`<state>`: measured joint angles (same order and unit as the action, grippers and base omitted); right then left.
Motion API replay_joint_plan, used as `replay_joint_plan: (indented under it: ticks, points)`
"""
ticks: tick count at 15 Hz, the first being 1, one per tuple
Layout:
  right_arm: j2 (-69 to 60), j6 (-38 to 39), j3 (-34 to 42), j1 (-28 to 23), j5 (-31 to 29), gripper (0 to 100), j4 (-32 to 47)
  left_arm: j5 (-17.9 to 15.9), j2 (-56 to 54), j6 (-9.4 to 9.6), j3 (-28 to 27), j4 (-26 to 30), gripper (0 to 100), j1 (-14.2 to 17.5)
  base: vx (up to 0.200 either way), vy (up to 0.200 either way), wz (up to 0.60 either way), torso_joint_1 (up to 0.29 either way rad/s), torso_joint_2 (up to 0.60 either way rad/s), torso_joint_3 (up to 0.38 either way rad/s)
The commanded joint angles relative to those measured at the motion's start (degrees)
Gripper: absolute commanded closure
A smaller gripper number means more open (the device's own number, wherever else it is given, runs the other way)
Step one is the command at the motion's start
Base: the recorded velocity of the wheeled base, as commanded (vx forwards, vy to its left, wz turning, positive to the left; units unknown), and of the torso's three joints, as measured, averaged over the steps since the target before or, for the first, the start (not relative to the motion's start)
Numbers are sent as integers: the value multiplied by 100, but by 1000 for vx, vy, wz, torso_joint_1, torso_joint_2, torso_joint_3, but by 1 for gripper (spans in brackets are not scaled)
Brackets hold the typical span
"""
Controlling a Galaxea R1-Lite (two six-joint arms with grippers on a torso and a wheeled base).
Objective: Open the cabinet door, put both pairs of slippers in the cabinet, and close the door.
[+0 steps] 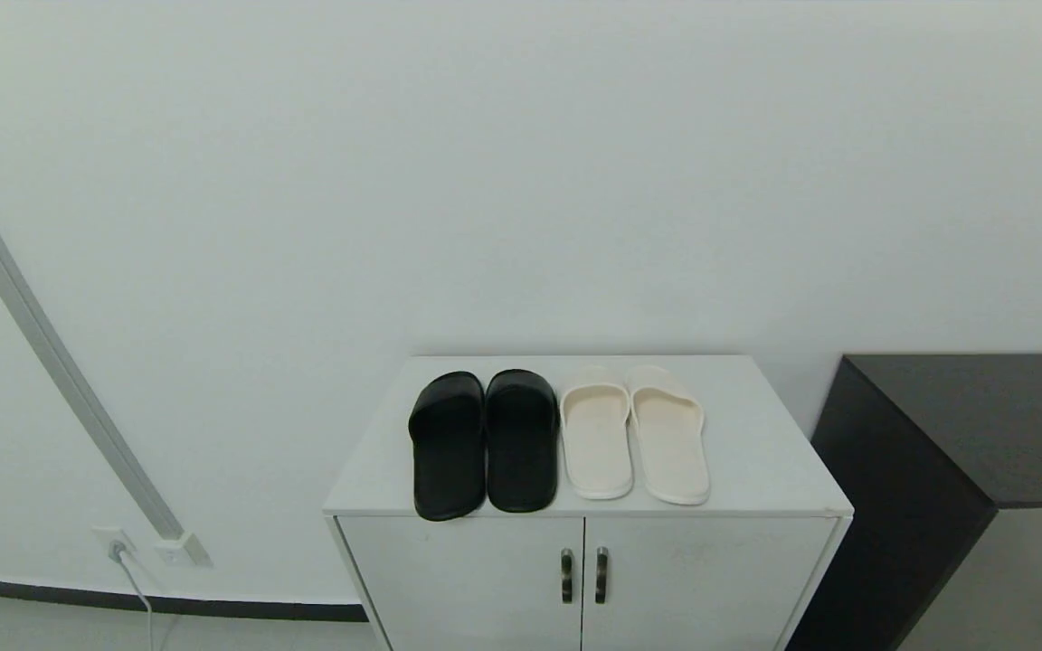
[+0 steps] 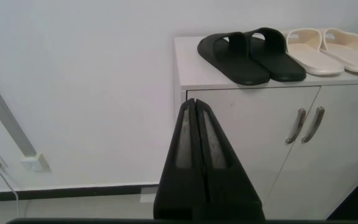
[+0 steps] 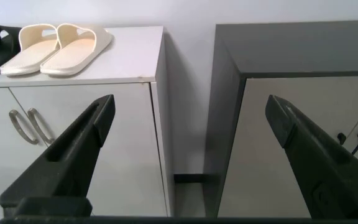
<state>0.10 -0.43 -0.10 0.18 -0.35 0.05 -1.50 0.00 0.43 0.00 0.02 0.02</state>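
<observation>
You have both pairs on top of the white cabinet (image 1: 761, 457): the black slippers (image 1: 483, 443) on the robot's left, the cream slippers (image 1: 634, 434) just beside them, toes toward the wall. Both doors (image 1: 476, 583) are shut, their handles (image 1: 566, 575) side by side. Your left end effector (image 2: 195, 107) is pinched narrow, holding nothing. Your right end effector (image 3: 190, 106) gapes wide, also holding nothing.

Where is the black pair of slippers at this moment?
In the head view, the black slippers lie on top of the white cabinet, on its left half, close beside the cream slippers, heels at the front edge.
</observation>
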Motion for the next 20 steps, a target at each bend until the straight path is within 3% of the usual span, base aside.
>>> replay_joint_plan:
  ticks: [1,11,12,16,18,20]
  points:
    - [8,-10,1,-1,18,0,4,1,0,1,0,-2,100,6,0,0,0,0,0,0]
    - [219,-159,-52,26,97,0,-31,1,0,-8,0,-2,100,-2,0,0,0,0,0,0]
    - [377,104,-685,26,79,0,21,1,0,-8,0,-2,100,6,0,0,0,0,0,0]
    - [1722,-98,-772,34,774,0,101,1,0,-8,0,-2,100,6,0,0,0,0,0,0]
    - [2759,-98,-957,61,976,0,-488,1,0,-8,0,-2,100,-2,0,0,0,0,0,0]
    - [3937,-80,-1159,448,1002,0,-1314,1,0,-8,0,-2,100,-2,0,0,0,0,0,0]
